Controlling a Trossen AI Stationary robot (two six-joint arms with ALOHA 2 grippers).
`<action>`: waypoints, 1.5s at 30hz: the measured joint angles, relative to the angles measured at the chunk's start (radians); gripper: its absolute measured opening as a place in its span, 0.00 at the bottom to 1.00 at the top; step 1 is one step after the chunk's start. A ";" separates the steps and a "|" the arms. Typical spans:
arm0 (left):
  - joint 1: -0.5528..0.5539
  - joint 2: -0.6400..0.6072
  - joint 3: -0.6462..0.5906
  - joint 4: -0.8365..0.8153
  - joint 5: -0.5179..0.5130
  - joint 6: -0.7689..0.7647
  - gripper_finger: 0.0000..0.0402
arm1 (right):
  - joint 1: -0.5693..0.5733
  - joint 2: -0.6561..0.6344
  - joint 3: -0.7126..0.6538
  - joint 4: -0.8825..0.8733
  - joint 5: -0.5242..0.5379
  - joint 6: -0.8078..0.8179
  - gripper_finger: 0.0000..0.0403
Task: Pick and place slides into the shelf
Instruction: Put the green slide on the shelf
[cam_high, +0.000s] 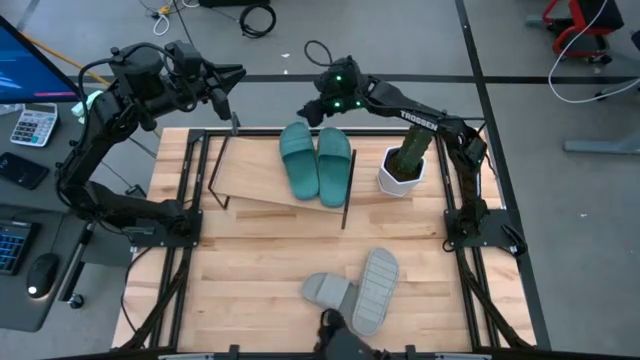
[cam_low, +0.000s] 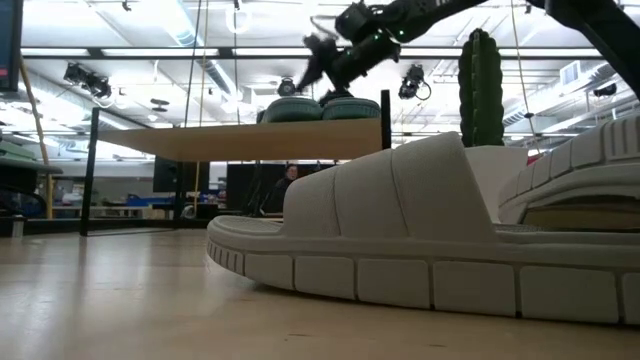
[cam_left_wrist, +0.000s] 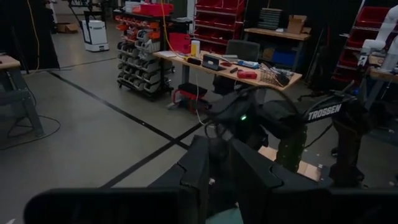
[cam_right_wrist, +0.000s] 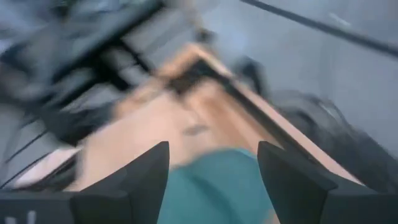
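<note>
Right gripper (cam_high: 312, 108), fingers spread, hovers by two teal slides (cam_high: 316, 160) on the one shelf (cam_high: 255, 180); two grey slides (cam_high: 355, 287) lie on the table (cam_high: 260, 260).

Grey concrete floor (cam_left_wrist: 93, 130) crossed by dark tape lines. A cluttered workbench (cam_left_wrist: 230, 65) stands before red shelving (cam_left_wrist: 217, 18); ceiling strip lights (cam_low: 130, 55) glow overhead. Possibly a parts-bin rack (cam_left_wrist: 140, 62) beside it.

You see the right wrist view smeared by blur: a teal-green rubber slide (cam_right_wrist: 217, 180) shows beyond the dark fingers (cam_right_wrist: 140, 174). In the low view, a light grey ribbed slide (cam_low: 420, 230) hides most of the white cactus pot (cam_low: 495, 165) behind it.
</note>
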 joint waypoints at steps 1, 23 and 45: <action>0.000 0.000 0.000 0.000 0.000 0.000 0.17 | 0.005 -0.005 0.000 0.027 -0.052 -0.052 0.62; 0.000 0.000 0.000 0.000 0.000 -0.002 0.18 | 0.291 -0.031 0.002 -0.186 0.401 -1.111 0.62; 0.000 0.000 0.000 0.000 0.000 0.026 0.18 | 0.371 -0.030 -0.141 -0.077 0.699 -1.084 0.52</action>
